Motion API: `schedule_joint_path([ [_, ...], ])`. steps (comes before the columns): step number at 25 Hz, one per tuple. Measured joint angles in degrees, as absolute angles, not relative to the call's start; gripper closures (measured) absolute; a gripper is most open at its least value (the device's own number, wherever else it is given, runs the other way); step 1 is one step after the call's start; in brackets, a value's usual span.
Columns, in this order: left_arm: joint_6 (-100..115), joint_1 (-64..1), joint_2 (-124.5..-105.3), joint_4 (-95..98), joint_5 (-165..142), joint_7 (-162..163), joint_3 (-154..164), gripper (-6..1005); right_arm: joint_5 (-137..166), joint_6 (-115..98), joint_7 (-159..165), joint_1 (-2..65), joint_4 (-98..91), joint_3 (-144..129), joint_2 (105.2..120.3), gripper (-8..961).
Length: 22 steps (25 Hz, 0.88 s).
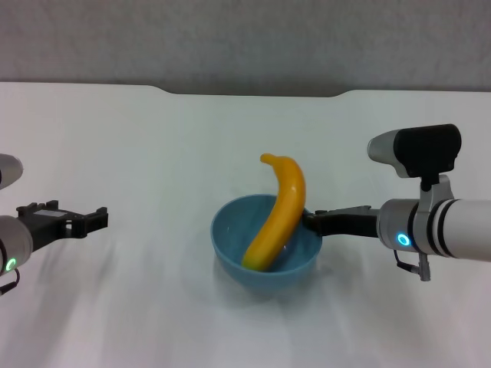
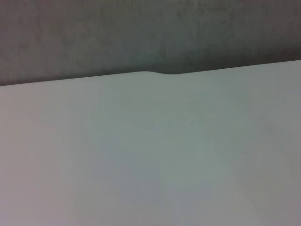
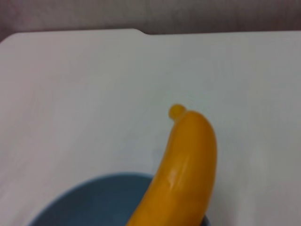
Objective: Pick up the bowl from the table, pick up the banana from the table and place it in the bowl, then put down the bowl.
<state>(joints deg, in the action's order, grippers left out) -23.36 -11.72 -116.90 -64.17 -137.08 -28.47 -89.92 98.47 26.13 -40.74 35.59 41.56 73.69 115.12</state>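
Observation:
The light-blue bowl [image 1: 265,257] is at the middle of the white table [image 1: 153,138]. The yellow banana [image 1: 278,215] leans inside it, its lower end on the bowl's bottom and its upper end sticking out over the far rim. My right gripper [image 1: 311,222] is shut on the bowl's right rim. The right wrist view shows the banana [image 3: 186,174] close up above the bowl's rim [image 3: 89,197]. My left gripper [image 1: 96,220] hangs well left of the bowl and holds nothing.
The table's far edge has a shallow notch [image 1: 253,93], with a grey wall behind it. The left wrist view shows only bare tabletop [image 2: 150,155] and the notch. Nothing else stands on the table.

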Motion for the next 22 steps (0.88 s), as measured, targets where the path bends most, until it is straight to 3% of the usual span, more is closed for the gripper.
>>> schedule_joint_path([
  [13, -23.4, -11.5, -116.90, -64.2, -137.1, -28.5, -89.9, 89, 102.5, 26.4, -41.1, 31.6, 47.9, 74.8, 114.95, 420],
  [18, -23.3, -11.2, -116.81, -64.2, -137.1, -28.5, -89.9, 89, 110.5, 23.6, -41.1, 25.0, 56.9, 75.0, 115.01, 243],
  [22, -22.3, -10.5, -116.72, -64.2, -136.7, -28.5, -90.2, 89, 115.5, 20.4, -41.1, 17.6, 66.7, 75.3, 114.93, 219],
])
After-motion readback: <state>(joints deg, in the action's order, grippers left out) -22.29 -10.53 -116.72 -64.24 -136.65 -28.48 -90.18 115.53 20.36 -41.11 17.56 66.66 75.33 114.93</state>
